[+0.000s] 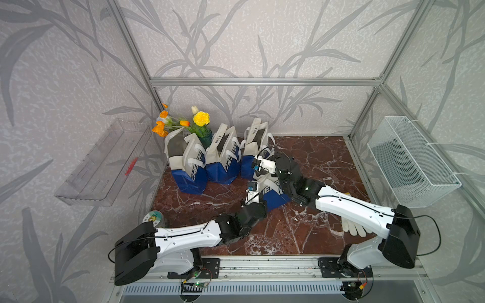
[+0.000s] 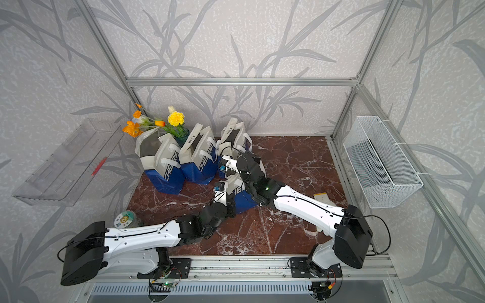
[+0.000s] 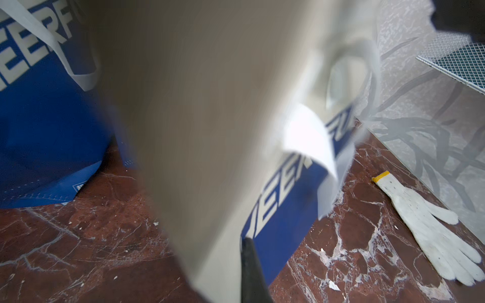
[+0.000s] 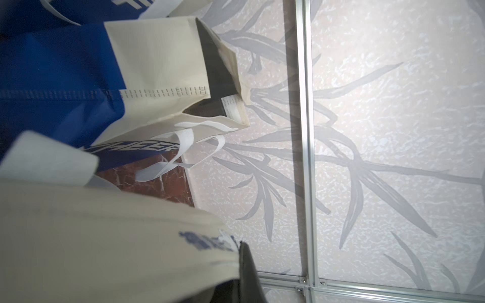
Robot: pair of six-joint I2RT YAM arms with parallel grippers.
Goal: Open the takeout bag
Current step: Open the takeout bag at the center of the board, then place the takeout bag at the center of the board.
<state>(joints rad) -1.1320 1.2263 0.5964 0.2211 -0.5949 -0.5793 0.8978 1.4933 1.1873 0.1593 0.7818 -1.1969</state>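
Out from the dark green vase of yellow and orange flowers, toward the arm bases on the red-brown marble counter, both top views: blue-and-cream fabric takeout bag stands apart from three matching bags, which sit open in a row just beside the vase. Left gripper and right gripper meet at the bag's cream top; jaws too small to read here. Bag mouth hidden under the right wrist. White knit glove with yellow cuff lies farther from the vase than the bag, partly under the right arm. Round labelled tin sits well out from the vase, at the counter's edge. Clear plastic tray hangs on the wall nearer the vase, white wire mesh basket on the wall far from it.

Left wrist view: blurred cream panel of the takeout bag fills the middle, against one dark finger. Left gripper is closed on that fabric. Glove lies flat on the counter beyond.

Right wrist view: cream bag edge with blue print is pinched at a dark finger. Right gripper is closed on it. Nearest matching bag stands open, dark lining showing.
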